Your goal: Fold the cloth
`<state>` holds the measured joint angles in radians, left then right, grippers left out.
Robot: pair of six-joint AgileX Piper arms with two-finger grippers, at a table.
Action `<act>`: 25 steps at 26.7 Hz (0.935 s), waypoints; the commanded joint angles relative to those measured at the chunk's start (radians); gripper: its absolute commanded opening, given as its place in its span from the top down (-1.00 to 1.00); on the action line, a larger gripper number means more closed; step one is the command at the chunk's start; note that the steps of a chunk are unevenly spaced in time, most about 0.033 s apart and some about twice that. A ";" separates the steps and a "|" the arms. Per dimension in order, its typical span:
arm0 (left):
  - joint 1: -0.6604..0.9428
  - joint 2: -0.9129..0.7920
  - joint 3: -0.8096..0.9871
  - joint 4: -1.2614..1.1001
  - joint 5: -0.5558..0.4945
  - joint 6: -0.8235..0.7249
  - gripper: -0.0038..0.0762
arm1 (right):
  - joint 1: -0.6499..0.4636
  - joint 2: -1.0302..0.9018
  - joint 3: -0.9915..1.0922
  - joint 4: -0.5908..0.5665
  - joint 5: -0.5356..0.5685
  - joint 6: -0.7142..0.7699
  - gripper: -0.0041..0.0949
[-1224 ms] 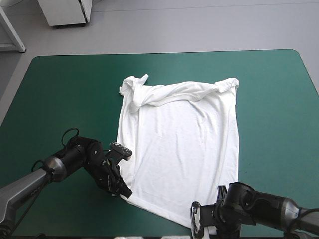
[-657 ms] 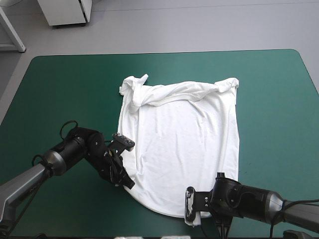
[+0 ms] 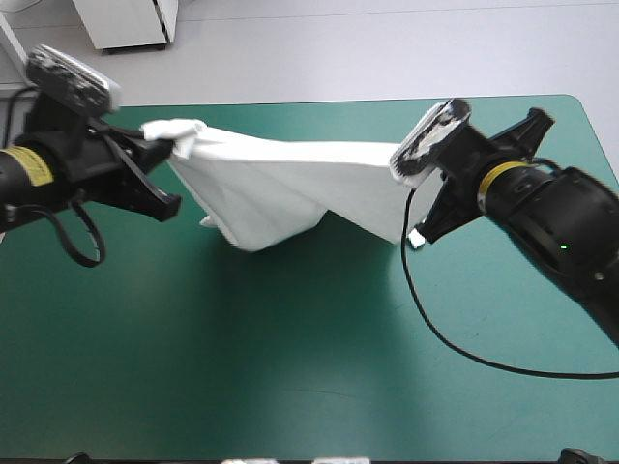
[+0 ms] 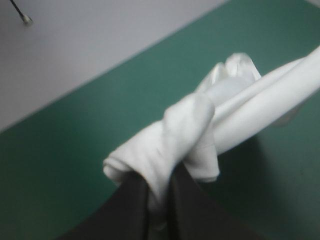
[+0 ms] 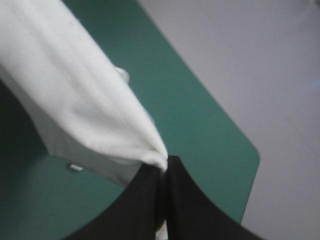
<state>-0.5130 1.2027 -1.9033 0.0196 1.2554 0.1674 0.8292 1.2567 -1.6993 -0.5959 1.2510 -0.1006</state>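
Observation:
The white T-shirt (image 3: 280, 184) hangs stretched between both raised arms over the far half of the teal-green table, its lower folds drooping toward the cover. My left gripper (image 3: 166, 145) is shut on a bunched corner of the T-shirt (image 4: 185, 135) near the far left. My right gripper (image 3: 414, 172) is shut on the opposite corner, where the T-shirt (image 5: 95, 120) tapers to a point between the black fingers. Both grips sit above the table's far part.
The teal-green table (image 3: 290, 367) lies bare across its near half. The table's far edge (image 3: 319, 101) runs just behind the lifted shirt. Its far right corner (image 5: 252, 150) shows ahead of the right gripper.
Earlier the T-shirt lay flat with both grippers at its near corners. Now both arms have lifted those corners up and toward the far edge, and the shirt hangs between them.

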 commanded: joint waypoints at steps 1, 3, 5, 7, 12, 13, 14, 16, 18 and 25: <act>-0.006 0.000 -0.186 0.078 0.027 -0.004 0.93 | -0.008 -0.028 -0.171 -0.137 -0.013 0.003 0.95; -0.006 0.016 -0.264 0.086 0.008 0.009 0.93 | -0.008 -0.028 -0.251 -0.174 -0.032 0.003 0.95; -0.006 0.033 -0.342 0.086 -0.019 0.023 0.93 | -0.008 -0.028 -0.329 -0.194 -0.049 0.003 0.95; -0.006 0.046 -0.404 0.078 -0.057 0.040 0.93 | -0.008 -0.028 -0.406 -0.201 -0.093 0.003 0.95; -0.006 0.061 -0.513 0.065 -0.162 0.079 0.93 | -0.008 -0.028 -0.565 -0.231 -0.199 0.003 0.95; -0.006 0.061 -0.523 0.065 -0.175 0.084 0.93 | -0.008 -0.028 -0.591 -0.234 -0.217 0.003 0.95; -0.006 0.061 -0.532 0.065 -0.189 0.094 0.93 | -0.008 -0.028 -0.611 -0.237 -0.234 0.003 0.95; -0.006 0.061 -0.552 0.063 -0.208 0.120 0.93 | -0.008 -0.028 -0.657 -0.235 -0.278 0.003 0.95; -0.006 0.062 -0.567 0.044 -0.221 0.122 0.93 | -0.008 -0.028 -0.687 -0.227 -0.299 0.003 0.95; -0.006 0.125 -0.570 0.088 -0.377 0.147 0.93 | -0.008 0.011 -0.694 -0.367 -0.302 0.077 0.95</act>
<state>-0.5229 1.3123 -2.4515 -0.0157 1.0491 0.3170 0.8351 1.2693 -2.3660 -0.7325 1.0125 -0.0835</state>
